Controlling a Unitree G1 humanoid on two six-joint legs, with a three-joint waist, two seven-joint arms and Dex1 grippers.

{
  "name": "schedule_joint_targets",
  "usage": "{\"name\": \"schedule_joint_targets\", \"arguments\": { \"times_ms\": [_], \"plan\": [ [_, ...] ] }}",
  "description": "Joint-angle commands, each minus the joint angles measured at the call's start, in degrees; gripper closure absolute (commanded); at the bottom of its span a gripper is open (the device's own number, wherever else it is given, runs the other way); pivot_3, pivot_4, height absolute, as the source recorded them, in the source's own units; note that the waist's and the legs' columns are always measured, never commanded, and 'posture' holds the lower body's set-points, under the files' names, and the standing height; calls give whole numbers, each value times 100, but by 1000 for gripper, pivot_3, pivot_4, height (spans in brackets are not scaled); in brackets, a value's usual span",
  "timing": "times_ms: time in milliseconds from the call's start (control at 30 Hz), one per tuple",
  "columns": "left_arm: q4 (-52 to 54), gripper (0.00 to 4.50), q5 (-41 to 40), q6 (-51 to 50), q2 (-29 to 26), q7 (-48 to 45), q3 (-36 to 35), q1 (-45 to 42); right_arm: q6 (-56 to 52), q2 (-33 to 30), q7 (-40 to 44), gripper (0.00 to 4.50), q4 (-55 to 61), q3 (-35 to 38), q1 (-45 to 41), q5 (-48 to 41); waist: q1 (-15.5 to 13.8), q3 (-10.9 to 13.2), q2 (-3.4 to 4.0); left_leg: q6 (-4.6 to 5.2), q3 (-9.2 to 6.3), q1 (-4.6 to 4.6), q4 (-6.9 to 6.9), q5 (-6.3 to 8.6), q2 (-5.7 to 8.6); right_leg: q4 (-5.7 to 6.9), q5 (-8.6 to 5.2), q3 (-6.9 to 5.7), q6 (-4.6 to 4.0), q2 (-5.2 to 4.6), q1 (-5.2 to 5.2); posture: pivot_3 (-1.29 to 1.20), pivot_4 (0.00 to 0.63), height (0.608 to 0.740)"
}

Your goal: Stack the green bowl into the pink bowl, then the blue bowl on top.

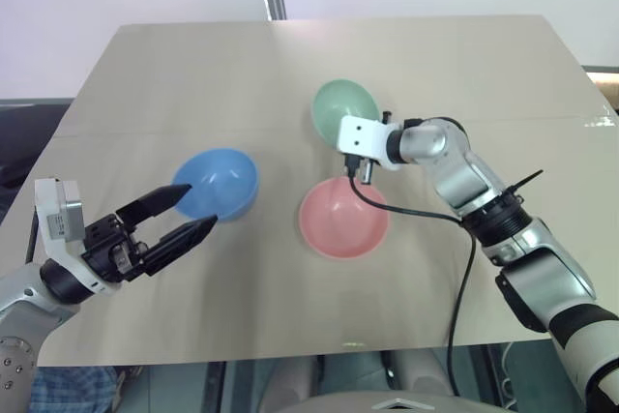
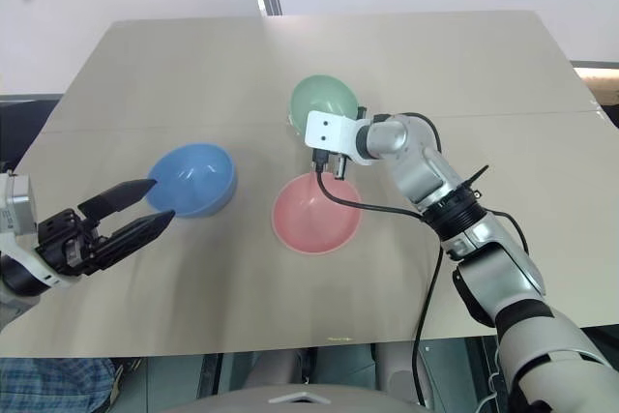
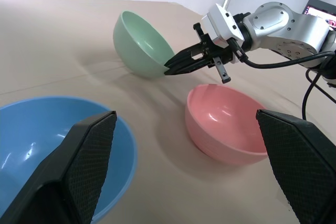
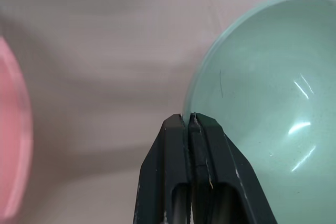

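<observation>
While right hand (image 4: 190,121) pinches green bowl (image 4: 262,98) rim, bowl tilted

Right gripper (image 4: 191,121) jaws pinched seemingly tight; left gripper (image 1: 189,215) spread wide.

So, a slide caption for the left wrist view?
Right gripper pinches the tilted green bowl's rim beside the pink bowl.

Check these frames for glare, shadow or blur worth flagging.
Right wrist view: glossy streaks inside the green bowl, table behind soft. Left wrist view: highlights in the pink bowl, soft shadow beside it. Left eye view: even light, faint shadows.
</observation>
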State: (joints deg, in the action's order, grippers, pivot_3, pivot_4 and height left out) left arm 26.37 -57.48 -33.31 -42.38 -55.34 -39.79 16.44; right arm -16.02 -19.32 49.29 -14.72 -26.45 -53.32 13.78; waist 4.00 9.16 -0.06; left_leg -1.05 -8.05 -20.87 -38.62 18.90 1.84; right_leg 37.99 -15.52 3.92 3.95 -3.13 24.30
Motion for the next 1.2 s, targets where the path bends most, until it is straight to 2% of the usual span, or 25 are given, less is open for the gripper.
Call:
{"name": "schedule_joint_targets", "arguments": {
  "times_ms": [33, 133, 333, 467, 633, 833, 1133, 1167, 1200],
  "plan": [
    [16, 0, -11, 95, -2, -47, 8, -36, 554, -121, 154, 4468, 853, 674, 28, -645, -4, 0, 0, 0, 0, -1, 0, 0, 0, 0, 0, 0, 0, 0, 1, 0, 150, 740],
    [-6, 0, 2, 94, 2, -72, 61, -56, 689, -494, 460, 4468, 1653, 893, 389, -956, -21, -1, -2, 0, -3, -3, 2, 0, 0, -4, 0, -9, 0, -4, 0, 0, 150, 740],
    [-178, 0, 37, 65, -80, -157, 274, -259, 133, -1178, 912, 4468, 3333, 1331, 1093, -1701, -20, 0, 0, 1, 1, 0, 2, 0, 1, 0, 0, -19, 0, -11, 0, 0, 150, 740],
    [-462, 0, 88, -36, -273, -351, 547, -619, -297, -2194, 1760, 4468, 4529, 1630, 1935, -2550, -101, -1, -1, 1, -2, -1, 2, 1, 0, -1, 0, -24, 0, -9, -2, 0, 150, 740],
    [-930, 0, 213, -82, -531, -638, 817, -1098, -179, -3161, 2348, 4468, 5305, 1677, 2563, -2873, -153, 0, -2, 3, 9, 4, 1, 1, 0, -1, 0, -17, 0, -8, -4, 0, 150, 740],
    [-1326, 0, 406, -66, -619, -902, 1123, -1556, -2, -3340, 2313, 4468, 5604, 1096, 2602, -2367, -156, -1, -3, 2, 10, 9, -3, 1, -4, 4, 1, -17, -1, -1, -5, 0, 150, 740],
    [-1545, 0, 549, -66, -629, -1096, 1287, -1847, -295, -3104, 2157, 4468, 5641, 456, 2116, -1700, -165, -1, -6, 2, 5, 5, -6, 1, -2, 2, 1, -21, -1, -4, -4, 0, 150, 740],
    [-1528, 0, 555, -73, -616, -1092, 1289, -1851, -347, -3108, 2138, 3750, 5639, 441, 2094, -1651, -166, -1, -6, 2, 4, 4, -6, 1, -2, 2, 1, -21, -1, -4, -3, 0, 150, 740],
    [-1514, 0, 555, -82, -604, -1088, 1283, -1850, -365, -3117, 2139, 3525, 5625, 447, 2084, -1628, -167, -1, -6, 2, 4, 1, -6, 1, -1, 1, 1, -21, -1, -5, -3, 0, 150, 740]
  ]
}}
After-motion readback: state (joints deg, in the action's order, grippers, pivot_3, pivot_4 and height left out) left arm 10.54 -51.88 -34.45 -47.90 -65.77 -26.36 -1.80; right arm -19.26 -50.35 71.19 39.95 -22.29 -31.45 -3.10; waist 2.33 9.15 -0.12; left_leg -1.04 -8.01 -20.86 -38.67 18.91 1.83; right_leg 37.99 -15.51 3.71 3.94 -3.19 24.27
